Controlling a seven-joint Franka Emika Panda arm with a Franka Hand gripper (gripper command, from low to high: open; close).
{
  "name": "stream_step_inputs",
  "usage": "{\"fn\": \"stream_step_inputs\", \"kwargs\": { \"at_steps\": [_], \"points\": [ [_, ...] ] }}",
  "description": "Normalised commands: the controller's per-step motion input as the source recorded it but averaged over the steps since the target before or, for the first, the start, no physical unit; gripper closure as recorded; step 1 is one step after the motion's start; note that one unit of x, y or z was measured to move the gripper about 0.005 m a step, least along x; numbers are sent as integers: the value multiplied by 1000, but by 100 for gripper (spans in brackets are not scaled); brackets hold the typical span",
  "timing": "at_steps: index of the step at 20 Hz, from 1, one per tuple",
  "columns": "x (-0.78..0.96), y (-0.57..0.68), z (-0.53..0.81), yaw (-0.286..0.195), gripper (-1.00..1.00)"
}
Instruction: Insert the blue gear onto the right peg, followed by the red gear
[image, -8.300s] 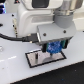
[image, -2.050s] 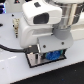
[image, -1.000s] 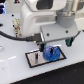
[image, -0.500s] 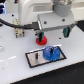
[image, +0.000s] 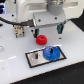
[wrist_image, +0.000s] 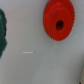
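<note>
The blue gear (image: 50, 52) lies flat on the exterior view's right half of the black-rimmed grey plate (image: 33, 62), where the right peg stands; the peg's tip shows in the gear's middle. The red gear (image: 41, 38) rests on the white table just behind the plate, and in the wrist view the red gear (wrist_image: 59, 22) shows its dark centre hole. My gripper (image: 47, 30) hangs open above the table, over and just behind the red gear, holding nothing. One dark green finger (wrist_image: 2, 35) shows at the edge of the wrist view.
The plate's other thin peg (image: 35, 56) stands bare on the exterior view's left half. A small beige and black fixture (image: 19, 31) sits on the table behind it. The white arm body (image: 35, 10) fills the top.
The gripper has let go of the blue gear on the plate, opened, and lifted up and back towards the red gear. The red gear, earlier hidden behind the hand, now shows.
</note>
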Motion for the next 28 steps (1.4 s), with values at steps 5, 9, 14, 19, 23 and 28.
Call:
{"fn": "stream_step_inputs", "kwargs": {
  "at_steps": [5,9,14,19,23,28],
  "points": [
    [-204,-13,-219,0,-100],
    [-133,-46,-229,0,-100],
    [-165,-50,-211,0,-100],
    [-170,6,-208,0,-100],
    [-131,-99,-198,0,-100],
    [-33,-239,-121,0,-100]
  ]
}}
